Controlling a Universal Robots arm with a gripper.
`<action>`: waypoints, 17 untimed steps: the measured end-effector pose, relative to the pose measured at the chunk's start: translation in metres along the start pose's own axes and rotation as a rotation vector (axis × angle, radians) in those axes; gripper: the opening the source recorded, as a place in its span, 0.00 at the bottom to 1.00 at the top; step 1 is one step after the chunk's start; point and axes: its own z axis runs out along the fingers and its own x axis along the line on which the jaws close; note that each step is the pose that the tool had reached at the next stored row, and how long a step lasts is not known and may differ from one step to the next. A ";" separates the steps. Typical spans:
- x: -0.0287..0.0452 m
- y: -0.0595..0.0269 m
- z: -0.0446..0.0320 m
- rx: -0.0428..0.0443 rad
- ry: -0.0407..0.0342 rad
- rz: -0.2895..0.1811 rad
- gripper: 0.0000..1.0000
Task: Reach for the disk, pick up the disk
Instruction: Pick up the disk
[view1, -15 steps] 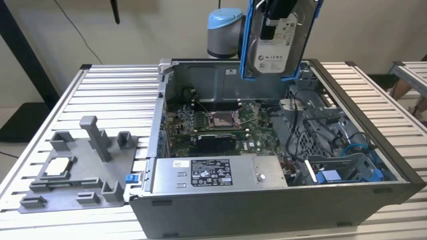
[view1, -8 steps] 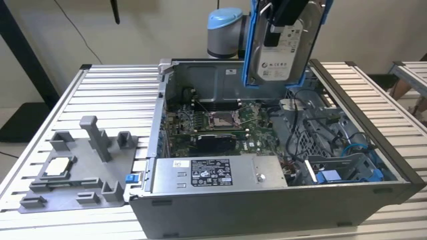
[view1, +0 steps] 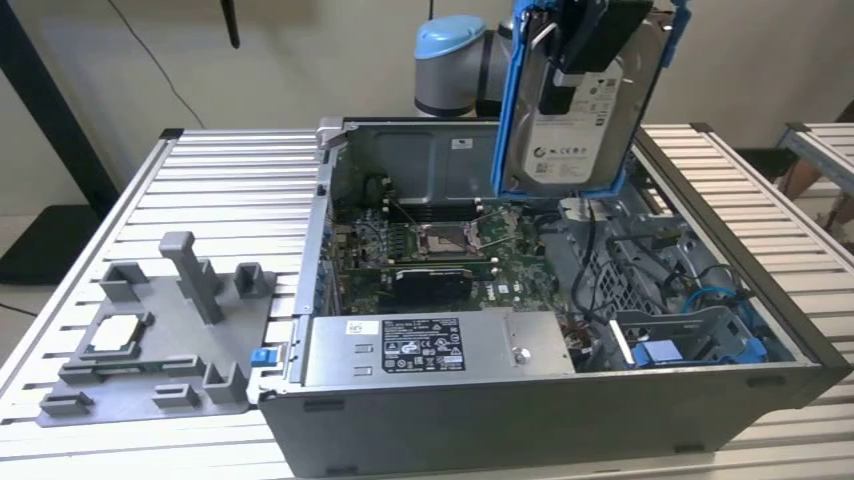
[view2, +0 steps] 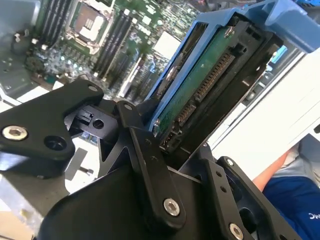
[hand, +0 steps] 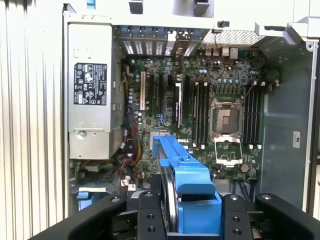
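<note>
The gripper (view1: 583, 45) holds the disk (view1: 587, 120) clamped between its black fingers (hand: 150, 215), lifted clear above the open computer case (view1: 561, 400). In the exterior view the disk hangs upright at about twelve o'clock from the case's middle, with its white label facing the camera and its bright blue frame (view1: 507, 120) running down both edges. The label carries small print and round marks, too fine to make out.

In the second wrist view the disk's (view2: 200, 85) green underside and its row of connector pins show, with the gripper's (view2: 165, 150) black links closed against the blue frame (view2: 280, 20).

In the first wrist view the disk (hand: 172, 200) sits edge-on between the fingers, above the circuit board (hand: 200, 100) with its bare processor socket (hand: 226, 117).

Inside the case, at six o'clock in the exterior view, lies a long grey metal box (view1: 441, 345) with a black-and-white sticker (view1: 420, 344), its lettering unreadable. At nine o'clock from the case, on the slatted table (view1: 227, 170), stands a grey holder (view1: 160, 340) with a small pale chip (view1: 116, 332).
</note>
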 end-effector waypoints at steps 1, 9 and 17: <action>0.0042 0.0000 0.0000 0.0000 -0.0001 0.000 0.00; 0.0366 -0.0004 0.0001 -0.0001 0.0000 0.002 0.00; 0.0604 -0.0086 0.0011 -0.0030 0.0000 0.002 0.00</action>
